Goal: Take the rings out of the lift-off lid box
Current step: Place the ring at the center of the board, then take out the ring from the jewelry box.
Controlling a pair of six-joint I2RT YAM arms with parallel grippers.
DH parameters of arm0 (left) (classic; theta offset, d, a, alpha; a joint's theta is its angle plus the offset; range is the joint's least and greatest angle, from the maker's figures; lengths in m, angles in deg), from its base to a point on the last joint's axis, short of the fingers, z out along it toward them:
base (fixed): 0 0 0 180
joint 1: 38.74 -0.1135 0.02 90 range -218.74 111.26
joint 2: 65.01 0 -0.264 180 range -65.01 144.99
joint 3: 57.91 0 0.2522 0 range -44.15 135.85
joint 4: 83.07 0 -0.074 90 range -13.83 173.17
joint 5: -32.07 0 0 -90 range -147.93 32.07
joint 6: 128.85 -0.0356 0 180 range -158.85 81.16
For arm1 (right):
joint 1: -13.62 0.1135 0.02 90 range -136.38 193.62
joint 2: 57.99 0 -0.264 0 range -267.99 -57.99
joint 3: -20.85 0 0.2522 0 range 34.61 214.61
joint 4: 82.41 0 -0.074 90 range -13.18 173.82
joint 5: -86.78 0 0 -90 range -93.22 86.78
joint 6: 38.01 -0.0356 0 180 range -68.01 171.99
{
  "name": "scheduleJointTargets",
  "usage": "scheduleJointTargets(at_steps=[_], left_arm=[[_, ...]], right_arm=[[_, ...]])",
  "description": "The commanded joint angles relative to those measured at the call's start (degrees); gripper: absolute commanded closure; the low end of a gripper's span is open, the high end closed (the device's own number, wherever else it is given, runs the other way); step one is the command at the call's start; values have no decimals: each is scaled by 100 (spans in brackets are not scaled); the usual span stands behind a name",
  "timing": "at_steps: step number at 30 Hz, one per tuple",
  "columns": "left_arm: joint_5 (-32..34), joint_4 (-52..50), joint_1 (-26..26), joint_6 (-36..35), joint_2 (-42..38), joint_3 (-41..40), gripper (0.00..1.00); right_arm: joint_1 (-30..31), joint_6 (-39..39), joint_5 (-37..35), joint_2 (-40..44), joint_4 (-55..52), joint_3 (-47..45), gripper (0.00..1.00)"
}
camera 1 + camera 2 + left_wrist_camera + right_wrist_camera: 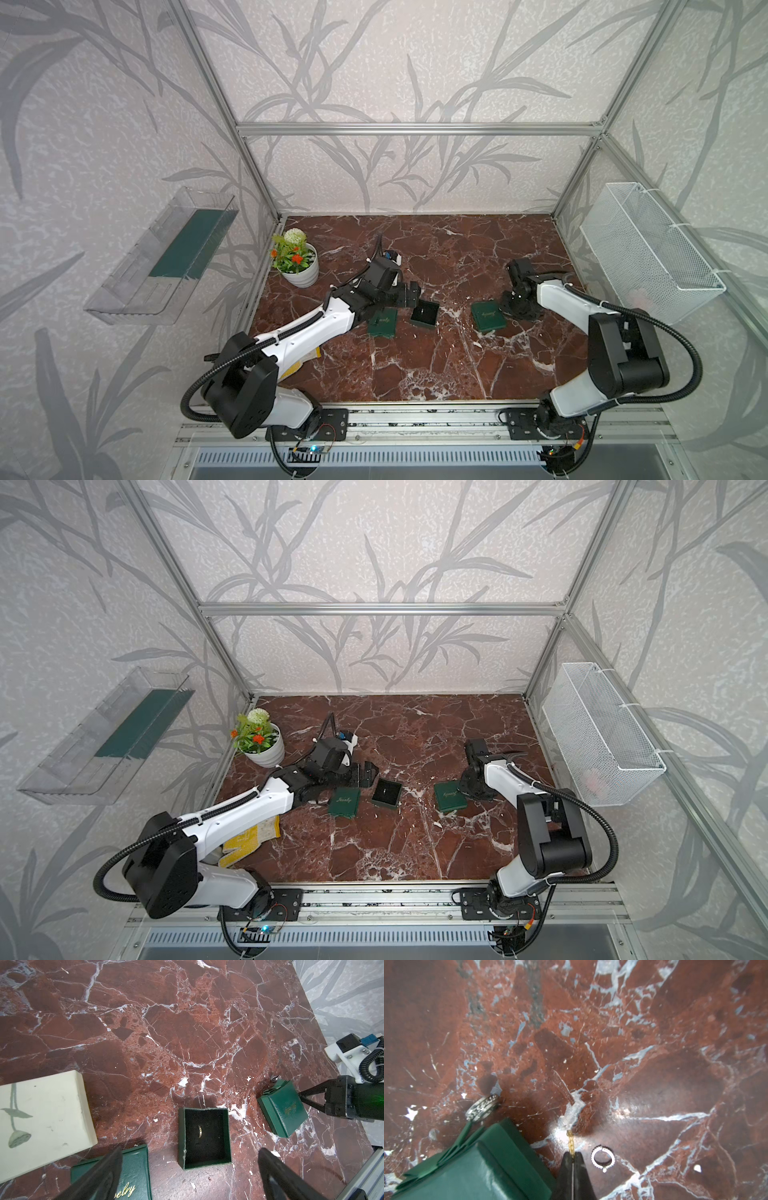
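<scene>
1. Gold script "Jewelry" on the flat green lid point(344, 802), just beside the open box point(386, 793); in the left wrist view only "elry" readable, start of the word hidden.
2. Gold script on the closed green box point(282, 1108) with the bow: too blurred to read.

Walls: pale textured wallpaper point(415, 62), grey bamboo-leaf print, on three sides. Aluminium frame point(415, 129) ran up corners and across back wall. Underfoot: red-brown marble tabletop point(457, 257), white veins, glossy. Clear plastic shelf point(137, 291) hung on left wall, dark green pad point(187, 245) inside. White wire basket point(648, 245) hung on right wall. White flower pot point(303, 272) stood near back left corner, green leaves, orange blooms. Metal rail point(415, 424) edged front. Light soft, even; glare patch point(623, 1109) on marble in right wrist view.
</scene>
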Motion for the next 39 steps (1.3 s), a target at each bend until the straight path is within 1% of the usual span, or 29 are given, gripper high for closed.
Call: scheduleJointTargets(at_steps=[1, 3, 7, 10, 15, 17, 20, 22, 23, 25, 27, 30, 32, 36, 39], left_arm=[[52, -81, -14, -16, -95, 194, 1], [34, -77, -15, -10, -80, 194, 1], [26, -84, -16, 0, -81, 186, 1], [38, -77, -13, 0, -96, 159, 1], [39, -114, -14, 9, -114, 135, 1], [55, -103, -14, 23, -145, 107, 1], [73, -69, -17, 42, -200, 16, 1], [79, -47, -19, 69, -227, -48, 1], [87, -47, -20, 84, -228, -71, 1], [83, -90, -21, 127, -209, -98, 1], [82, -114, -28, 158, -211, -145, 1], [135, -100, -32, 205, -255, -264, 1], [168, -87, -34, 216, -294, -327, 1], [230, -69, -39, 294, -433, -505, 1], [292, 20, -54, 368, -592, -728, 1]], right_arm=[[-26, 33, -30, 46, -57, 78, 95], [-26, 42, -38, 54, -89, 87, 94], [-26, 34, -64, 83, -159, 97, 86], [-26, 35, -65, 154, -138, 70, 85], [-26, 49, 9, 283, -158, 66, 77], [-19, 69, 36, 379, -209, 87, 69], [69, 66, 105, 606, -318, 133, 53], [314, 38, 91, 819, -402, 210, 43], [508, -38, 11, 926, -467, 274, 41], [896, -282, -123, 1070, -601, 414, 42], [1275, -556, -113, 1114, -583, 526, 47], [1824, -1089, -10, 937, -418, 685, 62], [2143, -1302, 139, 680, -235, 819, 67], [2775, -1471, 381, -57, 16, 1310, 70], [3024, -1437, 614, -653, 240, 1673, 74]])
